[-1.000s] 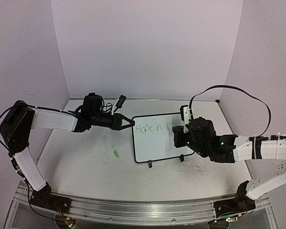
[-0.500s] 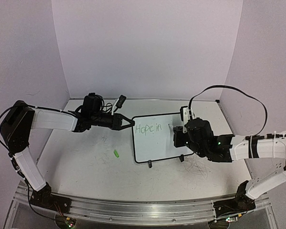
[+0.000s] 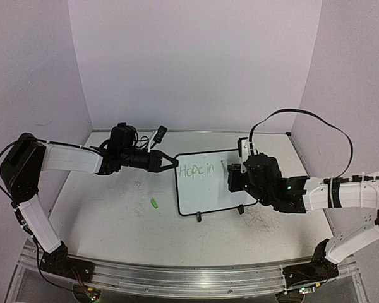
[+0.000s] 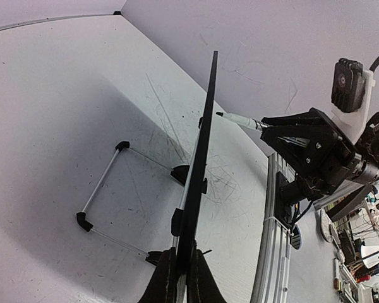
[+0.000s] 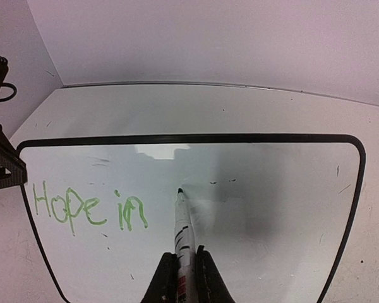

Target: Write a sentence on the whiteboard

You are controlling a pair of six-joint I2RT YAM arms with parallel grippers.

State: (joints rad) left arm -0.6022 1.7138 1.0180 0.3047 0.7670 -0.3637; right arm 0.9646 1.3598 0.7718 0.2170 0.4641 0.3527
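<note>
The whiteboard [image 3: 208, 192] stands on its feet mid-table, seen edge-on in the left wrist view as the whiteboard [image 4: 203, 151]. My left gripper [image 3: 172, 162] is shut on its left edge, the jaws pinching the frame at the gripper [image 4: 182, 278]. The sentence [image 5: 88, 208] reads "Hope in" in green on the upper left of the whiteboard [image 5: 271, 189]. My right gripper [image 5: 181, 278] is shut on a white marker [image 5: 182, 227]. Its tip sits right of "in", at or just off the surface. From above, the right gripper [image 3: 232, 173] faces the board.
A small green cap [image 3: 154, 202] lies on the table left of the board. The board's wire stand [image 4: 101, 189] reaches out behind it. Purple walls close the table on three sides. The aluminium rail [image 3: 177, 278] runs along the near edge.
The right arm has shifted slightly left, bringing the marker closer to the board. The lettering still reads "Hope in". The left arm has not moved.
</note>
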